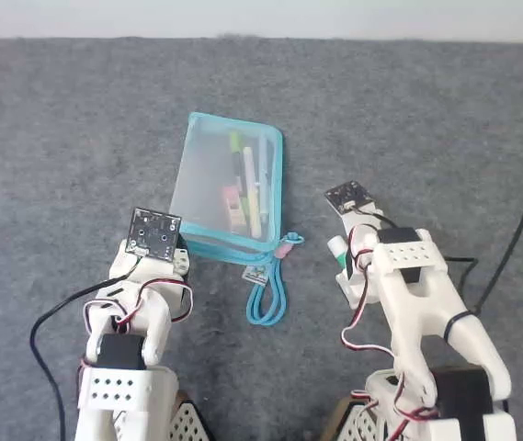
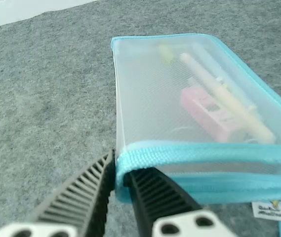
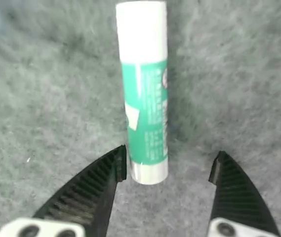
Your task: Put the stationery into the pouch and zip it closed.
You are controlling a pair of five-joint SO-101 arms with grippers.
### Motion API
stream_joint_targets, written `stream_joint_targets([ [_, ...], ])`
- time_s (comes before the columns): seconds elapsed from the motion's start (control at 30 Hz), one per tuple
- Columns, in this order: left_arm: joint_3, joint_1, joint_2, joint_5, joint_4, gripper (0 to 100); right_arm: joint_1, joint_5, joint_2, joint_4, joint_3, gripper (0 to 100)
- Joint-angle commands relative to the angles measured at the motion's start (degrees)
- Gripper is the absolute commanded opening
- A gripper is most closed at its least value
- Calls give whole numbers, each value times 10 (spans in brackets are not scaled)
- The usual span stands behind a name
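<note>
The left gripper point(image 2: 122, 170) was closed down tight on the near corner of the pouch point(image 1: 213, 175), its two ribbed jaws pinching the teal zip band with barely any gap between them. The pouch itself lay on the grey felt table point(image 1: 77, 138) with its near end held up off it, a translucent case edged in teal. Several pieces of stationery were already inside it: a pale yellow pen point(image 2: 224, 101), a pink block point(image 2: 207, 111) beside it, and a green-tipped marker point(image 1: 235, 147) farther in. A pink zip pull point(image 1: 284, 246) sat at the pouch's near end on the right arm's side, and a blue cord loop point(image 1: 267, 299) trailed from there across the felt toward the arms.

The right gripper point(image 3: 171, 155) stood with its jaws spread wide, holding nothing. Between them lay the end of a glue stick point(image 3: 145, 94) (white cap and base, green label), resting on its side on the felt and pointing away from the gripper. One jaw tip was just beside the stick's base, and whether it touched could not be told; the other jaw was well apart from it. In the high view the glue stick lay outside the pouch, near its zip-pull end.
</note>
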Motion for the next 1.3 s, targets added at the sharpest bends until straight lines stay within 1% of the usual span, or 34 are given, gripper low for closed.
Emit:
stream_joint_targets([
  [0.0, -29, -2, -2, 1, -12, 12, 12, 7, -30, -11, -1, 238],
  [0.13, -29, -2, -2, 1, -11, 12, 12, 7, -30, -11, 0, 134],
  [0.33, -27, -2, -2, 1, -11, 12, 13, 6, -30, -11, 0, 80],
  [0.43, -25, -2, -2, 1, -12, 12, 14, 6, -36, -10, 0, 9],
  [0.67, -25, -2, -2, 1, -12, 12, 15, 6, -38, -4, -2, 7],
  [0.73, -25, -2, -2, 1, -13, 12, 21, 6, -52, 15, -6, 7],
  [0.83, -25, 0, -2, 1, -13, 12, 36, 4, -113, 48, -12, 7],
  [0.93, -24, 3, -2, 1, -13, 12, 31, 4, -200, 83, -11, 7],
  [1.03, -24, 4, -2, 1, -13, 12, -15, 3, -281, 136, -11, 7],
  [1.1, -24, 5, -2, 1, -13, 12, -72, 6, -324, 164, -11, 7],
  [1.27, -24, 47, -2, 1, -13, 12, -218, 7, -370, 196, -13, 6],
])
